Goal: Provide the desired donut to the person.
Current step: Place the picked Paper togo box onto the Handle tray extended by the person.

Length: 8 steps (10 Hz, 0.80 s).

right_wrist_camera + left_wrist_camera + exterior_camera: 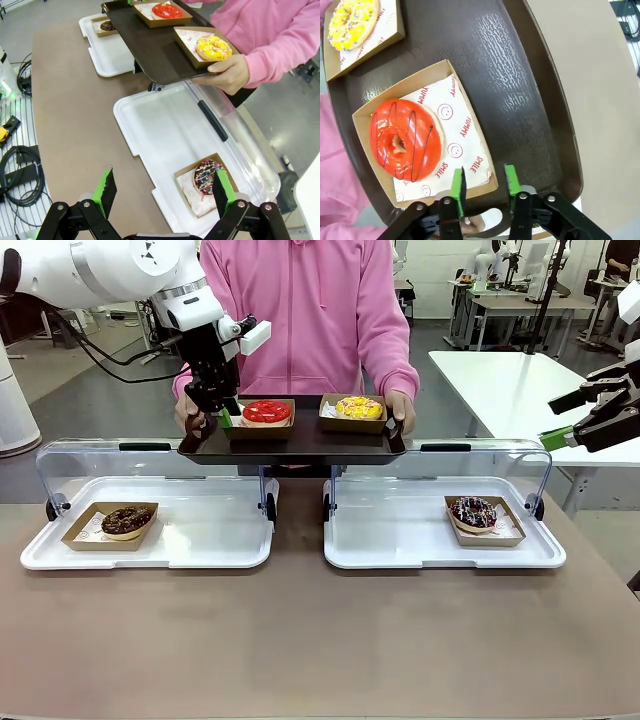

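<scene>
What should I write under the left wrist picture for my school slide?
The left gripper hangs open over the edge of a red donut's box on the person's dark tray.

red donut with dark drizzle, yellow sprinkled donut, dark tray, pink sweatshirt, possibly chocolate donut

Raised clear lids wall off both white trays' far side.

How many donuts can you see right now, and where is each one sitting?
4. Red-glazed donut and yellow donut sit in boxes on the person's dark tray. Chocolate donut is in the left white tray; sprinkled donut is in the right white tray.
</scene>
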Available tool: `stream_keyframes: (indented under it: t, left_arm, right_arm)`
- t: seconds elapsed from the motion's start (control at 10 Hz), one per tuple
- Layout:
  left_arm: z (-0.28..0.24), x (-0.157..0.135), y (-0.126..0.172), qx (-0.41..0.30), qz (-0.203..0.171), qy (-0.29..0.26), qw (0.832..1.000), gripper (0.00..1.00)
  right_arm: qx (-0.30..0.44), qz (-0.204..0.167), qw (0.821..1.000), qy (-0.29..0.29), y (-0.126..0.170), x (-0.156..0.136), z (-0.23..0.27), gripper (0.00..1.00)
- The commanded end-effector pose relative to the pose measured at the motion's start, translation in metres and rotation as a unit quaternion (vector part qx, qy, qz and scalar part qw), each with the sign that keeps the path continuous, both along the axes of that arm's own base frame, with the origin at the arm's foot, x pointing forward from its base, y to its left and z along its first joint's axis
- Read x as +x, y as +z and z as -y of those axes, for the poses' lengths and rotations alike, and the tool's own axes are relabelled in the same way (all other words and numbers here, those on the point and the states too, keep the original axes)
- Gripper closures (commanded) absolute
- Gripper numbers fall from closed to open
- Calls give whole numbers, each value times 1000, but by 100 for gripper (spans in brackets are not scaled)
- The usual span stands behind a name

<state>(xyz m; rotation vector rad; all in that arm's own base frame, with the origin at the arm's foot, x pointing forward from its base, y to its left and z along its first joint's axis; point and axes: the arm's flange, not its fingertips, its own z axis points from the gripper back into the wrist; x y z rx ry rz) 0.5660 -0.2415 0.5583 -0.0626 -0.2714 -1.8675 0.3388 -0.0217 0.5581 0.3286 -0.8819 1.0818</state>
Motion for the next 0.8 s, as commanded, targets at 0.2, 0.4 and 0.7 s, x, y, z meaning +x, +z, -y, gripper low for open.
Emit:
stream_keyframes:
  t: [0.2, 0.4, 0.7]
  left_arm:
    - [-4, -2, 7, -22, -30, -5, 999, 2]
    - [-6, -3, 8, -24, -34, -7, 999, 0]
    - [-7, -6, 10, -29, -36, -11, 999, 0]
  right_arm:
    - [-1, -2, 1000, 0, -2, 0, 0, 0]
    - [-1, -2, 1000, 0, -2, 0, 0, 0]
    - [-1, -2, 1000, 0, -2, 0, 0, 0]
